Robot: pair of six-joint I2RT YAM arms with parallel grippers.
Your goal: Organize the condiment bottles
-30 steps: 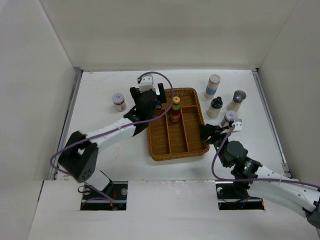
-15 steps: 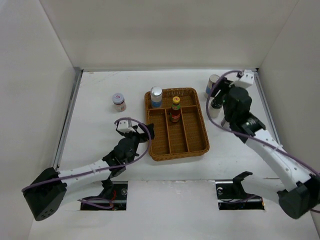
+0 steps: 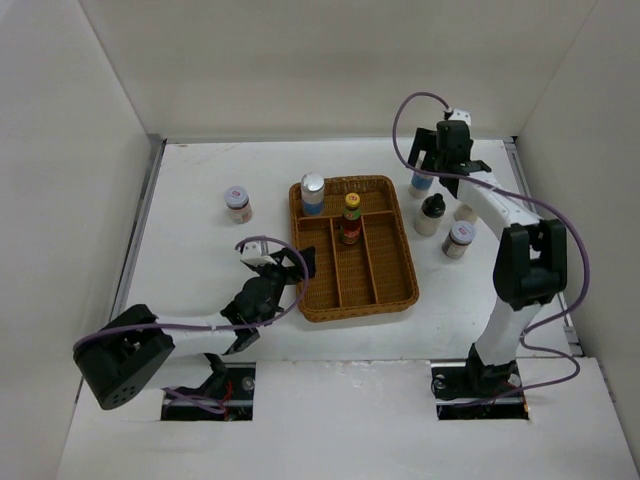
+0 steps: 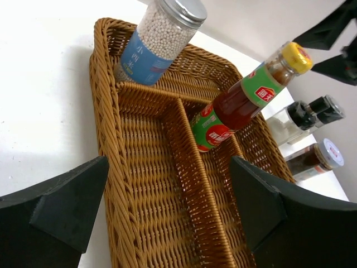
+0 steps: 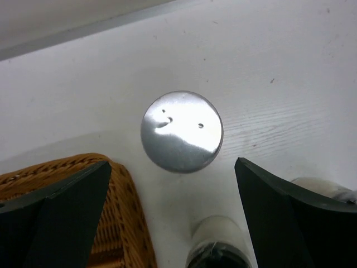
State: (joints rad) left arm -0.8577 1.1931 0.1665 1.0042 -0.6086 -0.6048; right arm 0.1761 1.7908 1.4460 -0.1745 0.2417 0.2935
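Note:
A brown wicker tray (image 3: 404,290) holds a silver-capped, blue-banded bottle (image 3: 313,193) (image 4: 162,39) in its back left corner and a yellow-capped sauce bottle (image 3: 351,218) (image 4: 240,100) in the middle. My left gripper (image 3: 298,262) (image 4: 169,170) is open and empty, low at the tray's front left rim. My right gripper (image 3: 440,168) (image 5: 172,163) is open above another silver-capped bottle (image 3: 421,182) (image 5: 182,131) beyond the tray's back right corner, not touching it. A black-capped bottle (image 3: 431,215) (image 5: 218,248) and a white-lidded jar (image 3: 459,239) stand to the right of the tray.
A white-lidded jar (image 3: 238,204) stands alone on the table left of the tray. A pale bottle (image 3: 466,212) (image 5: 323,187) is partly hidden behind my right arm. White walls close in the table at the back and on both sides.
My left gripper has pulled back from the tray's back left corner, leaving the blue-banded bottle there. My right arm has swung from the tray's front right to the back right and opened.

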